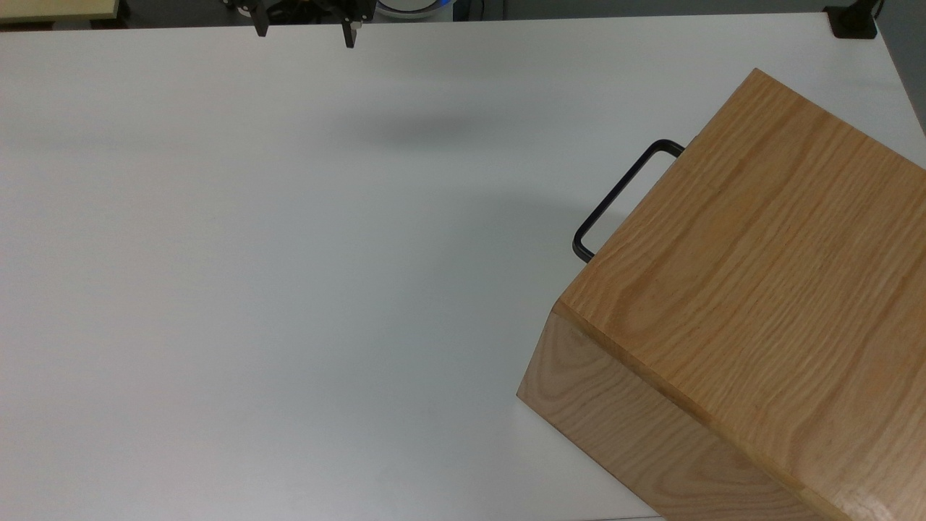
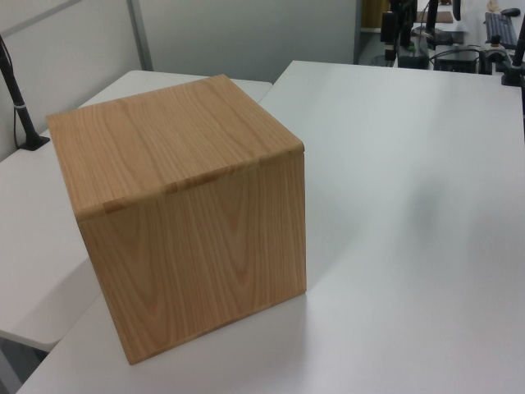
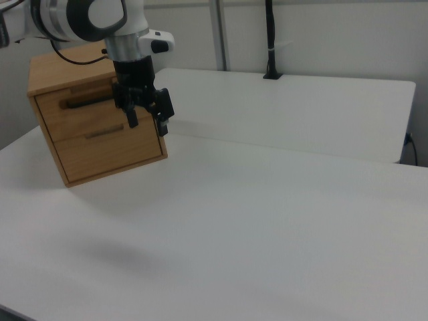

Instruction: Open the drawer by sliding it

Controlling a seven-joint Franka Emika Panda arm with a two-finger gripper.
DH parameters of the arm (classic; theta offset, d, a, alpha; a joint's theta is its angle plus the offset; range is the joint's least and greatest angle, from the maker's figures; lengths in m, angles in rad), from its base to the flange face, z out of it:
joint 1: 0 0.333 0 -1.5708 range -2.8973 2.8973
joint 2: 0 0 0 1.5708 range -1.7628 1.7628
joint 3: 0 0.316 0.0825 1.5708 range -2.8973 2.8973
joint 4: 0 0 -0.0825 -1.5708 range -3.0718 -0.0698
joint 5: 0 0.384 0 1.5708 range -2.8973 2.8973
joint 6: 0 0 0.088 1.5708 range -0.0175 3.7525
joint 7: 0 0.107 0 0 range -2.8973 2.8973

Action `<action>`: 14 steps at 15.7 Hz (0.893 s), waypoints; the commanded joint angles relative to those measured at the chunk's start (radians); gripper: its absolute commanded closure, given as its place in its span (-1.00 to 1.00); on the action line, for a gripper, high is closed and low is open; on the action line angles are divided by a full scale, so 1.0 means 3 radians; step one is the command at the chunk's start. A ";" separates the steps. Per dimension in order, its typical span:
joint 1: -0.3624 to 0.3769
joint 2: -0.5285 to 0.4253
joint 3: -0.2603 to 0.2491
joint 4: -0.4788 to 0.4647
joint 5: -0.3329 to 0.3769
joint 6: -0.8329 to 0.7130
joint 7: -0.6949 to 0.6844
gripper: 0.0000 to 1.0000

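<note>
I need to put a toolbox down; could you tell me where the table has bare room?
The white table is bare from the wooden box across to the top view's left edge. Avoid the strip by the drawer handle and below the gripper.

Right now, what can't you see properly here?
Top view: the light oak drawer's front lies under the big oak box casing; its thin black bar handle pokes out.
Left view: the casing turns its drawer side away.
Top view: the upper edge cuts off the black end effector.
</note>
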State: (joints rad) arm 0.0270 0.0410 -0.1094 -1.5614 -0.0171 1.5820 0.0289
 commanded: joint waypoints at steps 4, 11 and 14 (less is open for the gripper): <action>0.0079 -0.0050 -0.0055 -0.0062 -0.0030 0.0039 0.0067 -1.00; 0.0105 0.0129 -0.0049 0.0030 -0.0040 0.0060 0.0037 -1.00; 0.0104 0.0134 -0.0029 0.0045 -0.0025 0.0126 0.0021 -1.00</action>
State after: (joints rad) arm 0.0386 0.0776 -0.1094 -1.5570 -0.0190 1.6002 0.0290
